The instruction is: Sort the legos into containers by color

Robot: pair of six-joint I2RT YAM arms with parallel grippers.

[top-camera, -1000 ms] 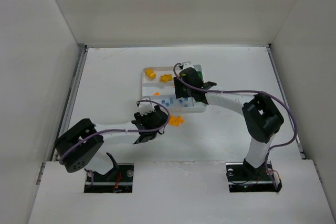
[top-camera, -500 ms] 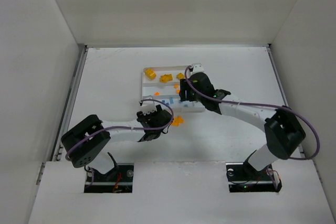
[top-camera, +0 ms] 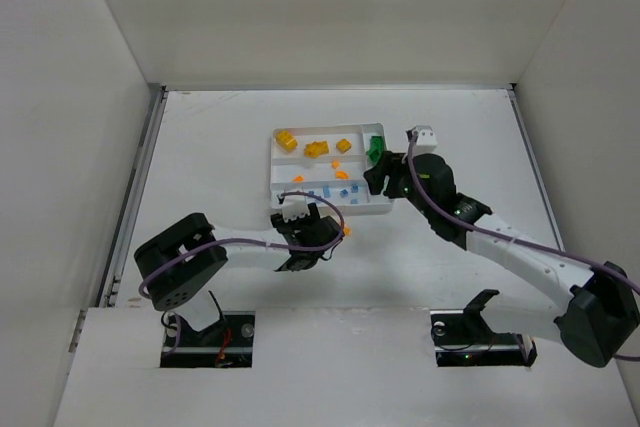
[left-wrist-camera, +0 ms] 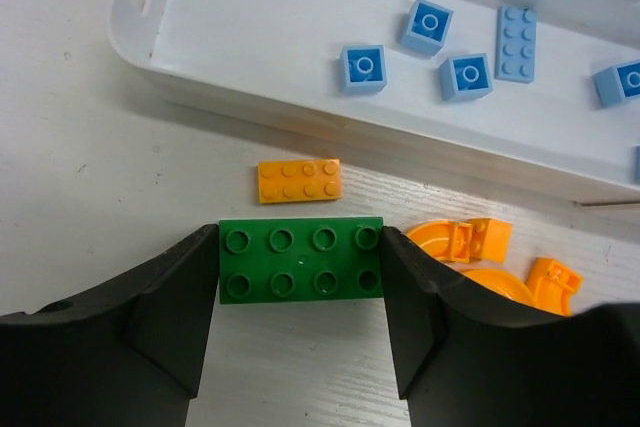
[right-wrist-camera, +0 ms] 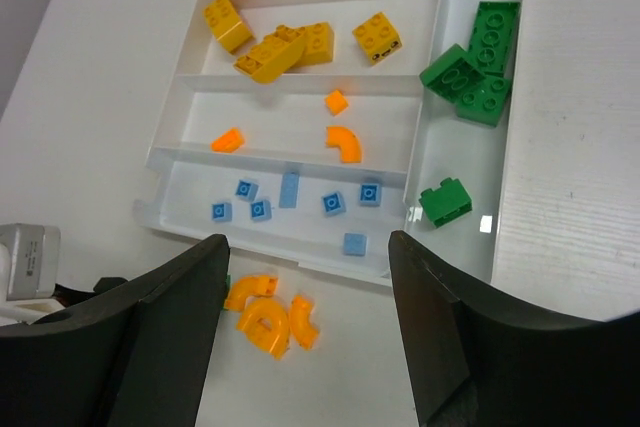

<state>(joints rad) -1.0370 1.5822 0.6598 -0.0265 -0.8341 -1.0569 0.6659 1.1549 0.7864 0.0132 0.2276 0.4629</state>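
Left wrist view: your left claw [left-wrist-camera: 300, 247] is clenched on the green brick [left-wrist-camera: 300, 274], one finger flat against each short end. The brick looks to be sitting on the table [left-wrist-camera: 80, 177], just outside the tray [left-wrist-camera: 400, 152].

Watch that grip. You're only pinching the two smooth end faces, so a quick lift or a twist of the wrist could let the brick swivel or slip out.

Look just past it. The orange plate [left-wrist-camera: 298, 180] lies just beside the brick's far edge. The orange curves [left-wrist-camera: 470, 245] sit right against your right-hand finger. Drag sideways instead of going straight up and you'll likely shove those around, maybe under the tray wall.

Now the route. The nearest section holds the blue bricks [left-wrist-camera: 362, 65]. A drop while crossing it puts green among blue.

Right wrist view: the other greens [right-wrist-camera: 470, 67] lie in the narrow end section [right-wrist-camera: 455, 147], on the tray's far side from you. Your right claw [right-wrist-camera: 307, 247] hangs released over the tray, nothing between its fingers.

That's the big one, I'd say. Swing the left arm across to that section while the right arm is there and the two could clash.
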